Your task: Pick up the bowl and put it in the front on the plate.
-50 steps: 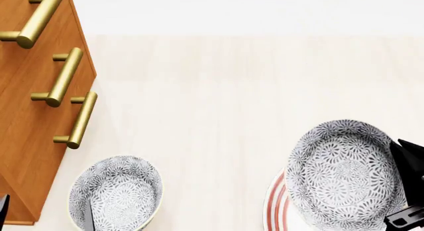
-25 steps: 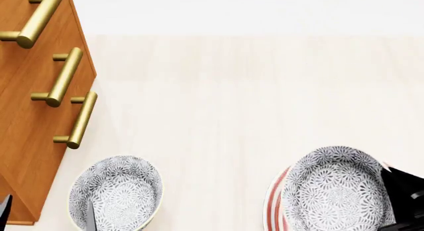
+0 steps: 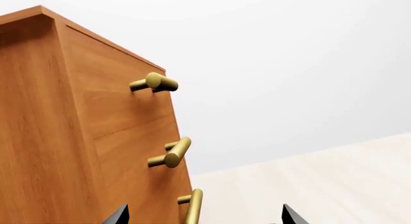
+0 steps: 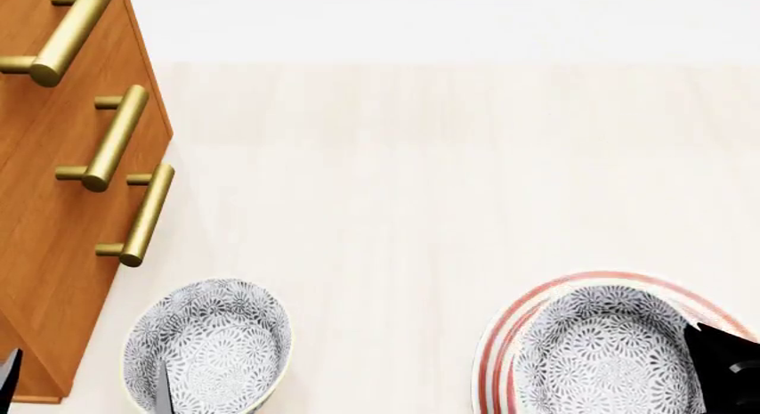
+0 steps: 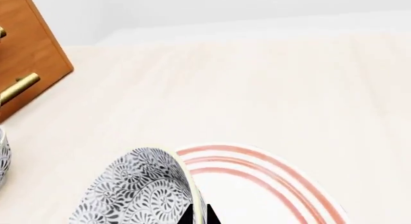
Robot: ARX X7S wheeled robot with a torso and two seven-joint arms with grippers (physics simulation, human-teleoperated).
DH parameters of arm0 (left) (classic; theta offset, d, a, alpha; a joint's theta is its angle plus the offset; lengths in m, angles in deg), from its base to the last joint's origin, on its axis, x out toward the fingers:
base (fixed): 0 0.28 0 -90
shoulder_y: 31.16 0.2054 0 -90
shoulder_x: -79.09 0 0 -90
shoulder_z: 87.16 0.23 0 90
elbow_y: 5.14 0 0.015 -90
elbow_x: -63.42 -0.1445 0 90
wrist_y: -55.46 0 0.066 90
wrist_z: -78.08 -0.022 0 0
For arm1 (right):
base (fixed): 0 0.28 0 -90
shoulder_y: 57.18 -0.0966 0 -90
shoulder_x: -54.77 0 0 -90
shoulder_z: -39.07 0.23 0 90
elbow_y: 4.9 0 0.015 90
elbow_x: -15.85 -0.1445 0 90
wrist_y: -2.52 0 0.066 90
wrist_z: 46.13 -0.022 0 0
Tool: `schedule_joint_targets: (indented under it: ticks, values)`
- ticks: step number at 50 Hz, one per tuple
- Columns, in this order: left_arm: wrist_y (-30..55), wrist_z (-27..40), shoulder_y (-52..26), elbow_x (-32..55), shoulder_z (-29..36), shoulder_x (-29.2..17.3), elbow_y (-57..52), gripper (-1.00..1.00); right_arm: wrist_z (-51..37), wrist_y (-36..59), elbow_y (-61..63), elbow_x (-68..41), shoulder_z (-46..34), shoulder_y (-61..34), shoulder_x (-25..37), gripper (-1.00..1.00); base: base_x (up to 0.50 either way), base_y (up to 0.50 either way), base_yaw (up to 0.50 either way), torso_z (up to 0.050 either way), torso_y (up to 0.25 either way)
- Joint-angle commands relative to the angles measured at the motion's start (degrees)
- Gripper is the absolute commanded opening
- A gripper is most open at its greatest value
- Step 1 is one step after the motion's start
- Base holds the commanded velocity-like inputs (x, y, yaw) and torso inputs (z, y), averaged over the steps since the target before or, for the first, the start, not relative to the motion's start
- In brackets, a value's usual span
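The bowl, white with a dense grey-blue flower pattern, hangs low over the red-ringed plate at the lower right of the head view. My right gripper is shut on the bowl's right rim. In the right wrist view its two dark fingertips pinch the rim of the tilted bowl above the plate. Whether the bowl touches the plate I cannot tell. My left gripper stands open with nothing between its tips.
A second patterned bowl sits on the pale table at the lower left, with one left fingertip over it. A wooden drawer cabinet with brass handles stands along the left side, close to the left gripper.
My right gripper has carried the bowl downward toward the near edge, lowering it over the plate, whose red rings now show around it. The left arm and the other bowl have not moved.
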State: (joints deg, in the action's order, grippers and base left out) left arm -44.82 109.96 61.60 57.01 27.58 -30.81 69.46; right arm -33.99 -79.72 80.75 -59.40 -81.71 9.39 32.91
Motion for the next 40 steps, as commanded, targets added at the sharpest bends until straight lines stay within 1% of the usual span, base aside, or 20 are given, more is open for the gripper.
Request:
schedule_joint_targets:
  ticks: [1,40]
  values:
    - [0.05,-0.39,0.01,-0.19,-0.54,0.36,-0.06,1.00,0.65,-0.02,-2.57,1.98,0.45,-0.76,-2.35,-1.00,0.00,0.00,0.00,0.000,0.000]
    - [0.05,-0.15,-0.34,0.19,0.25,0.03,0.37,1.00,-0.21,0.63,-7.70,5.08,-0.75,-2.10,-5.55,-1.00,0.00,0.00,0.00,0.000,0.000]
